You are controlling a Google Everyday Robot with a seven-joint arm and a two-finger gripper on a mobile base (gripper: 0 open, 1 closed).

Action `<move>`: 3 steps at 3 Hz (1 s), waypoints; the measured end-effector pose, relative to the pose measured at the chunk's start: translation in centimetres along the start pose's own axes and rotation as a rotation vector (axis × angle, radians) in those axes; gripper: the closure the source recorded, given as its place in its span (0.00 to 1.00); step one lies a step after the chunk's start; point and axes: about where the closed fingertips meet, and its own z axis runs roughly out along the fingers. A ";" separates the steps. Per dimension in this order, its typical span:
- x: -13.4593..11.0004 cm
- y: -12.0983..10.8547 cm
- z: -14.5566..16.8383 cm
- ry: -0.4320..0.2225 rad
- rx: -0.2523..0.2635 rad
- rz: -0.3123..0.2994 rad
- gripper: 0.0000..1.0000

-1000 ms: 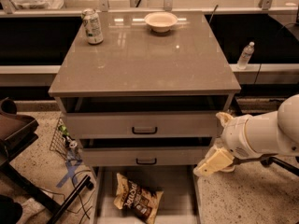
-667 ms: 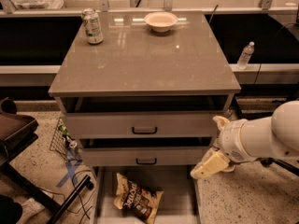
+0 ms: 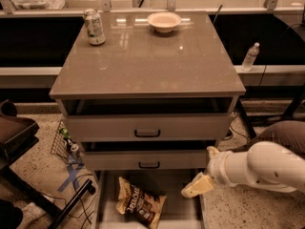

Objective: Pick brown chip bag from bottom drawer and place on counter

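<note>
you see gripper point(image 3: 196, 186) low at right edge of bottom drawer point(image 3: 178, 214), just right of bag, not touching | spread or pressed together: you can't tell | brown chip bag point(image 3: 141, 202) lying flat on drawer floor, left-centre | counter point(image 3: 147, 66): can point(image 3: 94, 26) back-left, bowl point(image 3: 164, 21) back-centre
</note>
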 end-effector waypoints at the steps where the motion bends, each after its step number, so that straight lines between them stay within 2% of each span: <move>1: 3.2 -0.3 5.7 -0.061 0.005 0.063 0.00; 2: 6.4 0.8 12.4 -0.130 -0.028 0.135 0.00; 3: 6.4 0.8 12.4 -0.130 -0.028 0.135 0.00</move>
